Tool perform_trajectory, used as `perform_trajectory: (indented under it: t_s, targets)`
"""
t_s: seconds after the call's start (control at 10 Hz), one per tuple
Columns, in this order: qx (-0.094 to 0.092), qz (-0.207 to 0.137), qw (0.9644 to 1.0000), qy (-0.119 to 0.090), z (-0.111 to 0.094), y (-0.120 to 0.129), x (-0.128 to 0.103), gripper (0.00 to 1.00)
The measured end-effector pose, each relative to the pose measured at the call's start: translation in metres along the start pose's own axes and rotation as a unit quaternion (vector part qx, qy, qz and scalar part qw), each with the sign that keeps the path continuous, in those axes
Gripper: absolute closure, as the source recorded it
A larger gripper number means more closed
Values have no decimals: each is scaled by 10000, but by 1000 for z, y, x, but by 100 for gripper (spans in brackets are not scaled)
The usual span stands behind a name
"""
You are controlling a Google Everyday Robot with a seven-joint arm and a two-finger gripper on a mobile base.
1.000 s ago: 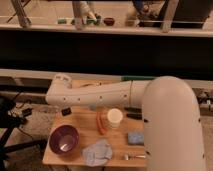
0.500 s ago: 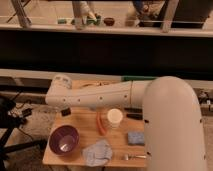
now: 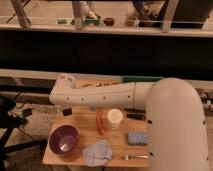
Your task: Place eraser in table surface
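Note:
The table surface [image 3: 120, 149] is a light tan wooden top low in the camera view. My white arm reaches across its back edge from right to left. My gripper [image 3: 67, 107] hangs under the arm's left end, over the table's back left corner. A small black block, the eraser [image 3: 67, 112], shows right at the gripper, at or just above the wood. Whether it is held or resting I cannot tell.
On the table are a purple bowl [image 3: 63, 139], a grey-blue cloth [image 3: 97, 151], a white cup [image 3: 114, 118] beside an orange object [image 3: 101, 123], a thin black stick [image 3: 135, 116], a blue-grey sponge pad [image 3: 136, 137] and a small utensil [image 3: 135, 156]. A green tray [image 3: 142, 79] lies behind the arm.

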Motion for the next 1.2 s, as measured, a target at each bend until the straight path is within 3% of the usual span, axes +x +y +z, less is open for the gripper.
perform_trajectory:
  t_s: [0.2,0.7,1.2]
  targets:
    - [59,17,9999,-81,0,0,5,100]
    - [332,215,9978,-523,3,5,15,100]
    - [407,326,9956,-781,1,7,19,100]
